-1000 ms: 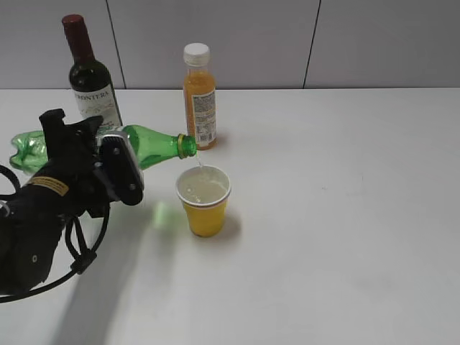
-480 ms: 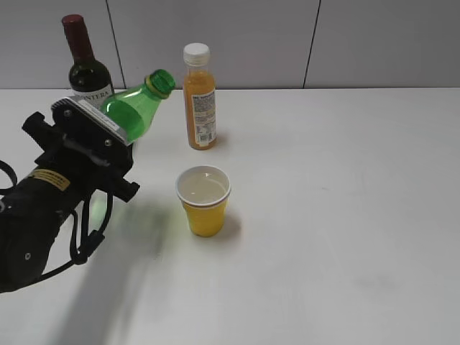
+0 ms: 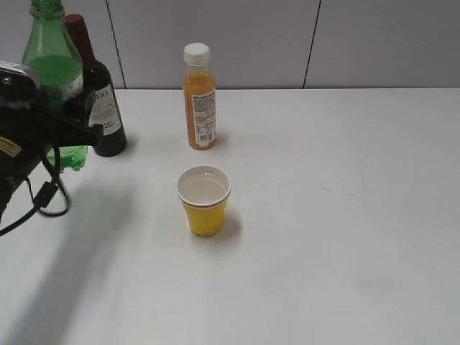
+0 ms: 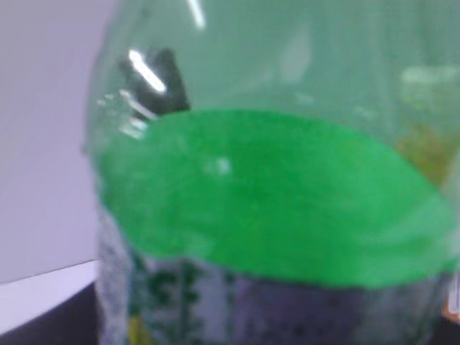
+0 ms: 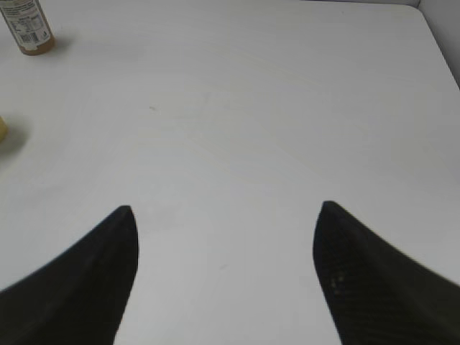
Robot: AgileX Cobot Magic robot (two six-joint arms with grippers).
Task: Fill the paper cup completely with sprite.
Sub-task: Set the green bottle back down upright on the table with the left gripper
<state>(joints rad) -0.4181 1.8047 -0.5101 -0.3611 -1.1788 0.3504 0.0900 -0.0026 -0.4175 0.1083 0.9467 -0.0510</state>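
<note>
White table (image 3: 345, 215): left gripper (image 3: 54, 118) holds sprite (image 3: 52, 72) upright (apparently).

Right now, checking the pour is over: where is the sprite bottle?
Exterior view, far left: sprite bottle upright in the left gripper, before the wine bottle.

Upright sprite bottle (image 3: 54, 79) — pincer-held (image 3: 50, 118)

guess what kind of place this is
Probably a lab test bench rather than a kitchen: a bare white table against plain grey wall panels, with only three bottles and a paper cup set out.
</note>
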